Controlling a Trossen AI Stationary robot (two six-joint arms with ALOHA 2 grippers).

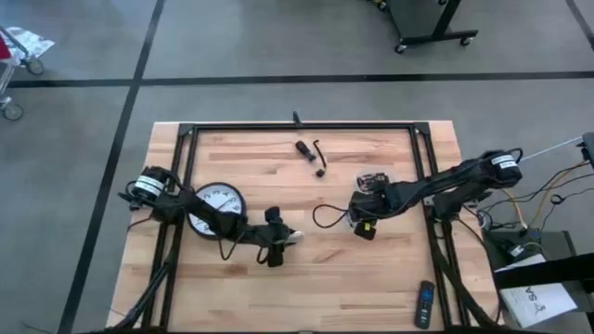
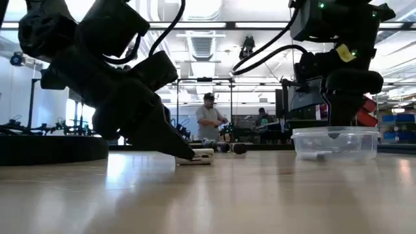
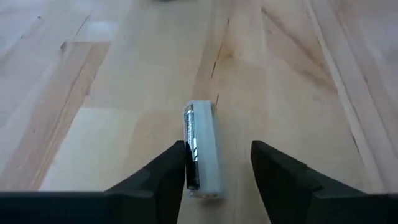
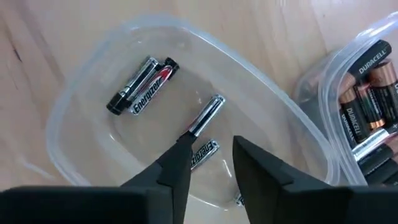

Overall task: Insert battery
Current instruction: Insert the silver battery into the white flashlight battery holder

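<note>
Between open left end effector (image 3: 217,171) fingers: battery holder (image 3: 202,149), on table.

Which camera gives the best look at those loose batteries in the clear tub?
The right wrist view: it looks straight into the clear tub at the batteries. The low view shows the tub side-on, contents unclear. The high view shows it small; the left wrist view misses it.

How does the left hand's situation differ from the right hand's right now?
The left hand is open, low at the table, straddling a white holder with a battery in it. The right hand is open over a clear container of loose batteries, beside a second tub of Duracell cells. Both are open and hold nothing.
</note>
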